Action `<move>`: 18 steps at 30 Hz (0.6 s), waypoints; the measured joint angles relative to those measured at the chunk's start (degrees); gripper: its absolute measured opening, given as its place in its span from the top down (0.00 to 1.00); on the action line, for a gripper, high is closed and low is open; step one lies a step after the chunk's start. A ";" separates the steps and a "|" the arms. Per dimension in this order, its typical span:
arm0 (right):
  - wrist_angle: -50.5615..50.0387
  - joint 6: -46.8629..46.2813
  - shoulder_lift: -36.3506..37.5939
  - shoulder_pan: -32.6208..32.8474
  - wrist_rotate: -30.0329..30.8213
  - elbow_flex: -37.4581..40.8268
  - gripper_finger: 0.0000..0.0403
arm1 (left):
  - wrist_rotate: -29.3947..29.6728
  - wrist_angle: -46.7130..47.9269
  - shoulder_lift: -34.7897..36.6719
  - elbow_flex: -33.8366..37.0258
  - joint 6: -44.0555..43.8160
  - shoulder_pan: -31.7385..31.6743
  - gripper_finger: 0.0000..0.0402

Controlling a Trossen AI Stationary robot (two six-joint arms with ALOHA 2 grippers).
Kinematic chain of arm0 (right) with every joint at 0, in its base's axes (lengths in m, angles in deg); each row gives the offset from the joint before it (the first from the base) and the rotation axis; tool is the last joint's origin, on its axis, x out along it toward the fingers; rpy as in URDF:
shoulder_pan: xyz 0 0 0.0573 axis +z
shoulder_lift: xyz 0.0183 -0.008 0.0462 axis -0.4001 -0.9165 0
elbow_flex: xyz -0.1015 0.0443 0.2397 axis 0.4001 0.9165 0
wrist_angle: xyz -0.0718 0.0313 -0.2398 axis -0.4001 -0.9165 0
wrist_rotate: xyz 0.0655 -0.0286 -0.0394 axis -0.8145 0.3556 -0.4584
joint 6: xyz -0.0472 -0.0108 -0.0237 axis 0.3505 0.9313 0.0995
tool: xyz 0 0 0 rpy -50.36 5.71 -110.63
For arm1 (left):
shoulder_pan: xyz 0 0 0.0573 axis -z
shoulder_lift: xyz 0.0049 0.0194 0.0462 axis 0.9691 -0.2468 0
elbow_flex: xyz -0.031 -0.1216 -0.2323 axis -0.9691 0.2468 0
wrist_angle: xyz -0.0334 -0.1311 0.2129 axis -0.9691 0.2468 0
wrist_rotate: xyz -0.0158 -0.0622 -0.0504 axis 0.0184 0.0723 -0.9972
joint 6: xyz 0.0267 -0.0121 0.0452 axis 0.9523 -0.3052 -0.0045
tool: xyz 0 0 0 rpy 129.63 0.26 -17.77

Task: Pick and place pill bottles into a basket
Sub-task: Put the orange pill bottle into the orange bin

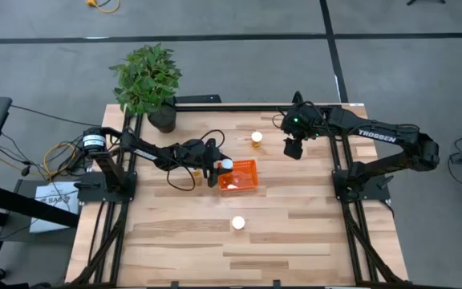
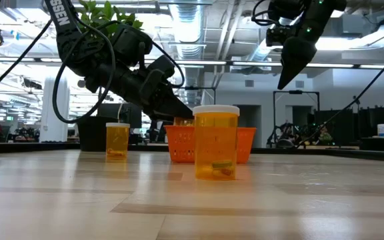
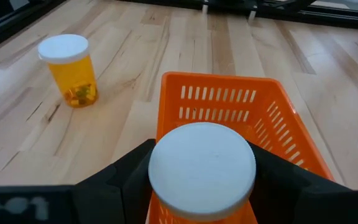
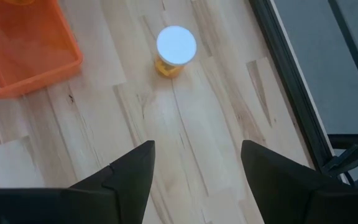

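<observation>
Because the drop must land inside the orange basket (image 1: 239, 176), my left gripper (image 1: 217, 170) clamps a white-capped pill bottle (image 3: 202, 170) over its near rim, while my right gripper (image 1: 293, 148) hangs spread above the table beyond the basket.

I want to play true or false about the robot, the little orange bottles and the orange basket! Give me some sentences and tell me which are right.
1. The left gripper holds a white-capped translucent orange pill bottle. True.
2. The square orange mesh plastic basket is full of bottles. False: only one bottle shows inside it.
3. The right gripper is open, above the wooden table. True.
4. The right gripper carries a bottle. False: it holds nothing.
5. The leafy green potted plant stands inside the basket. False: it is at the table's corner.
</observation>
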 joint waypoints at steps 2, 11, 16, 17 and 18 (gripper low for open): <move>0.01 0.00 0.00 0.00 0.00 0.00 0.42 | 0.04 0.00 0.00 0.00 0.00 0.00 0.49; -0.01 0.00 0.00 0.00 -0.02 0.00 0.42 | 0.80 0.20 0.00 0.00 0.00 0.00 0.39; -0.01 0.00 0.00 0.00 -0.02 0.00 0.42 | 0.95 0.80 0.00 0.00 0.00 0.00 0.38; -0.01 0.00 0.00 0.00 -0.02 0.00 0.42 | 1.12 0.84 0.00 0.00 0.00 0.00 0.38; -0.01 0.00 0.00 0.00 -0.02 0.00 0.42 | 1.22 0.92 0.00 0.00 0.00 0.00 0.38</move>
